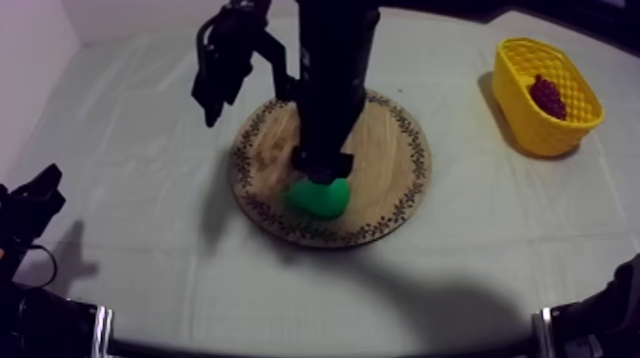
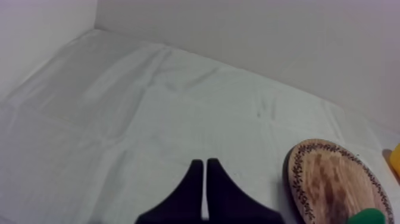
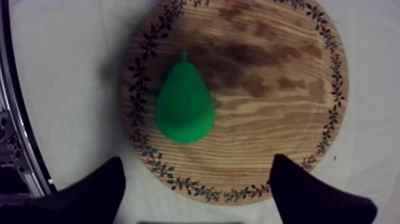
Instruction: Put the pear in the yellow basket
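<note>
None of the task's steps is finished as the pictures stand. The pear (image 1: 319,197) lies on its side on the wooden board (image 1: 395,143), toward the board's lower edge near the centre of the top view, and nothing grips it. The right gripper (image 1: 324,174) hangs directly above it, its arm reaching in from the top centre of that frame. The right wrist view shows its two black fingers (image 3: 101,187) spread wide with nothing between them; the pear lies on the board beyond them, nearer one finger than the other. The left gripper (image 2: 204,164) has its fingers pressed together on nothing, over bare cloth (image 2: 149,107) with the board off to one side, and sits low at the left edge of the top view. The yellow basket (image 1: 533,133) stands at the upper right, well apart from the board, and holds a bunch of grapes (image 1: 548,95). By my reckoning the approach is nearly made; lowering, closing on the pear, lifting, carrying it to the basket and letting go all remain.
</note>
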